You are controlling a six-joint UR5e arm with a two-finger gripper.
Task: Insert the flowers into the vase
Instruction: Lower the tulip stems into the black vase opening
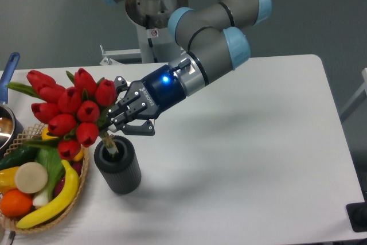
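Flowers (67, 116) are the whole story, a bunch of red tulip buds with green leaves, hanging just above and to the left of the vase (117, 164). Only one camera view to go through, so that's it for views.

From that fixed camera: the claw (121, 120) is clamped on the stems right under the buds, and the stem ends are poking down into the vase's round mouth. The heads lean out left, over the wicker basket (43, 185) of fruit on the bench (246, 159). The vase is a dark ribbed cylinder, standing upright near the basket. A pot with a blue handle (8, 70) peeks in at the far left edge.

Handling guess: the bunch looks light and top-heavy, with thin stems that probably flex (fake ones, I'd bet, but can't confirm). Holding low on the stems, just beneath the heads, seems right, since squeezing the buds would crush or spread them. The bunch is wider than the vase, so I'd expect the heads to sit on the rim. The vase looks small enough that a sideways push from the stems could tip it.
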